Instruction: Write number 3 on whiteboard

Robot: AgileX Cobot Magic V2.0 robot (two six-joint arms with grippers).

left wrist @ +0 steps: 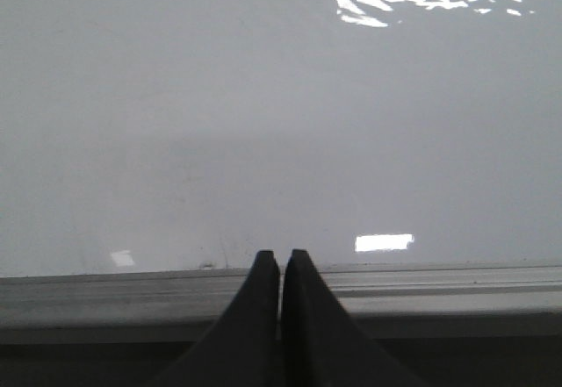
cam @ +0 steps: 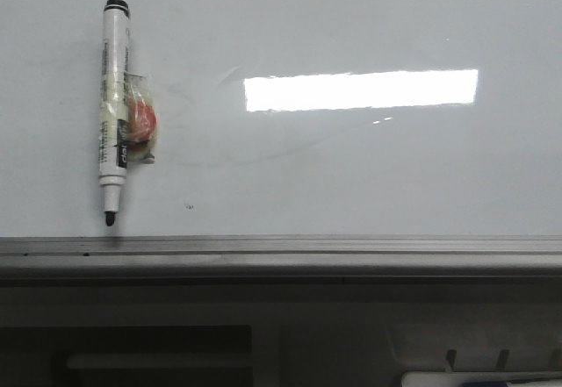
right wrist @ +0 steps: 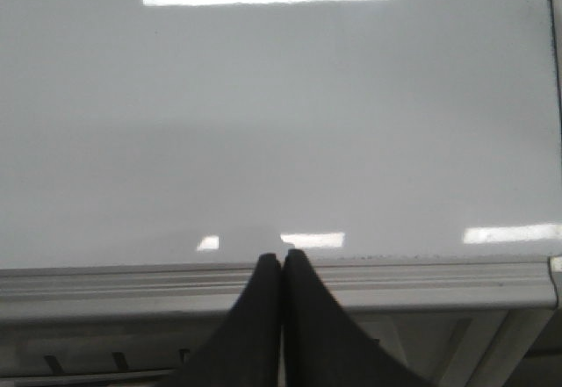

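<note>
The whiteboard [cam: 369, 168] is a glossy pale grey-white board with a bright rectangular reflection. No black number 3 shows on it; only faint grey erased smears lie near its middle. A white marker [cam: 114, 111] with a bare black tip lies on the board at the left, with a red-orange lump taped to its side. My left gripper [left wrist: 281, 255] is shut and empty over the board's [left wrist: 263, 124] near edge rail. My right gripper [right wrist: 283, 255] is shut and empty over the rail of the board [right wrist: 281, 115] too. Neither gripper shows in the front view.
A grey metal rail [cam: 281, 251] runs along the whiteboard's near edge. Below it lies a dark tray [cam: 132, 352] and a white object [cam: 483, 378] at the lower right. The board's right-hand corner [right wrist: 549, 282] shows in the right wrist view.
</note>
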